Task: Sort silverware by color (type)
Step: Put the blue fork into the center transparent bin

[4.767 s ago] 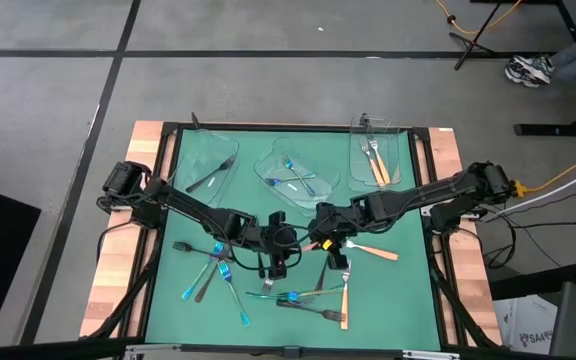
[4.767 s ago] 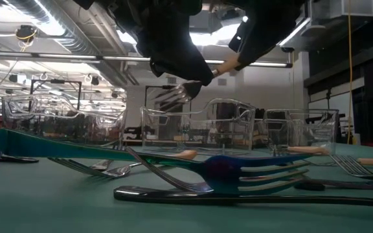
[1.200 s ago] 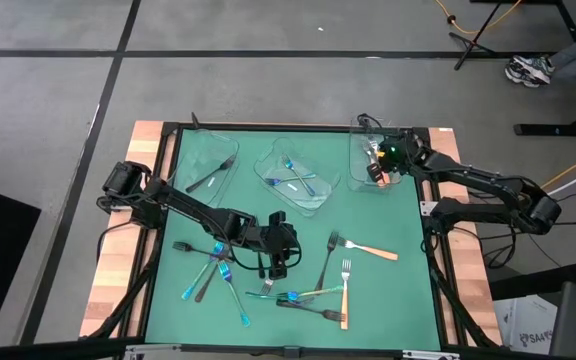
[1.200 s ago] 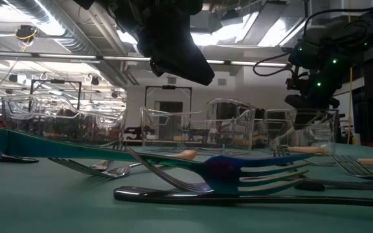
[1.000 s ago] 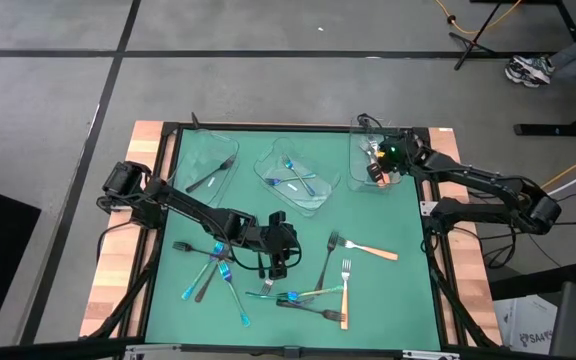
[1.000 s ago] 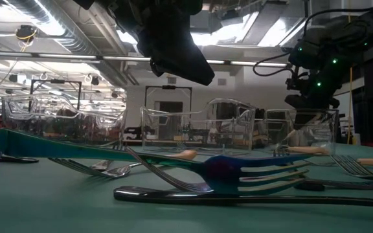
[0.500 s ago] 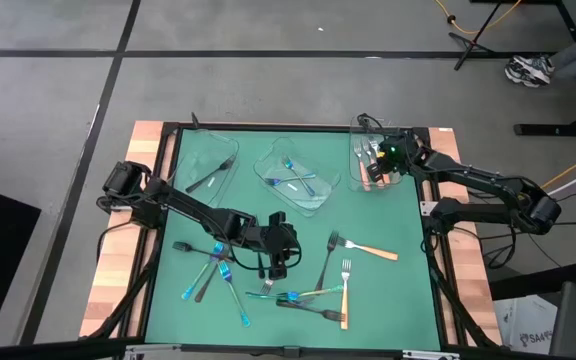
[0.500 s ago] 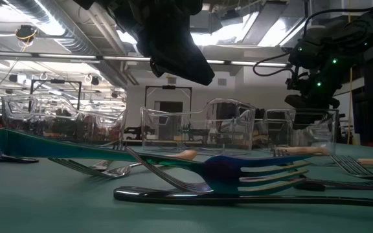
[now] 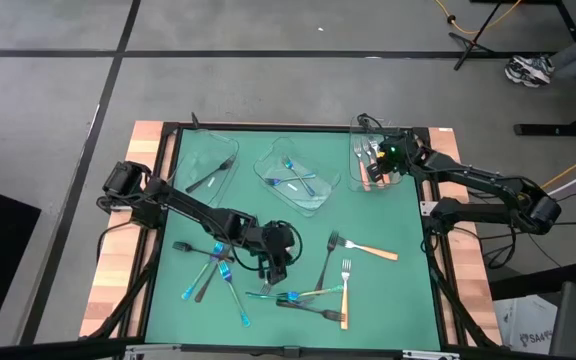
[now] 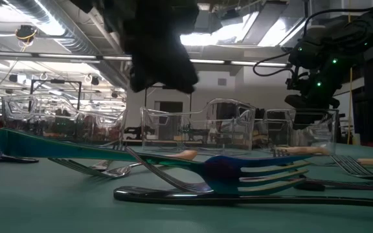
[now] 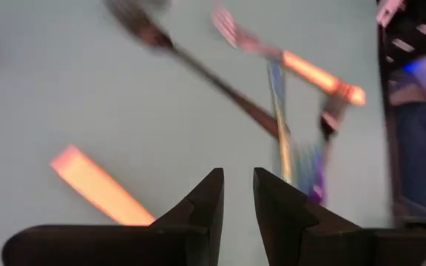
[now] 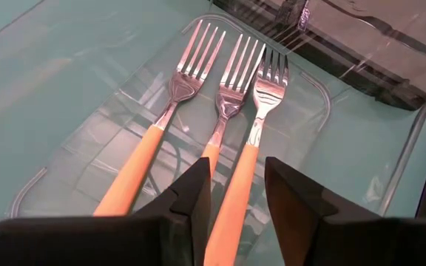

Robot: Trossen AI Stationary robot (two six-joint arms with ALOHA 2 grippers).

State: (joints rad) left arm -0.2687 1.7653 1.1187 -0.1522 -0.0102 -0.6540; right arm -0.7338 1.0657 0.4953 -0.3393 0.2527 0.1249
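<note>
- High view: right gripper [image 9: 376, 160] sits over the far-right clear tray [image 9: 398, 145], and the orange-handled fork it had a second ago now lies in there with the others. So that's another one sorted. Left gripper [image 9: 277, 266] has shifted a touch over the loose pile of silverware [image 9: 298, 295] mid-mat; black fork in the left tray [image 9: 196, 162], blue ones in the middle tray [image 9: 318, 190].
- Low view: the left arm's dark bulk has slid over a bit compared with half a second back; the right arm hangs above the right-hand tray. A blue fork [image 10: 238, 169] lies closest to the camera, over a black one.
- Left wrist view: jaws parted by a narrow gap, nothing between them. Blurry, so probably moving. Orange handles and a blue-purple fork [image 11: 283, 140] ahead on the mat.
- Right wrist view: jaws spread, empty, with three orange-handled forks [image 12: 231, 111] side by side in the tray just below. Drop looks done; plenty still left on the mat.
</note>
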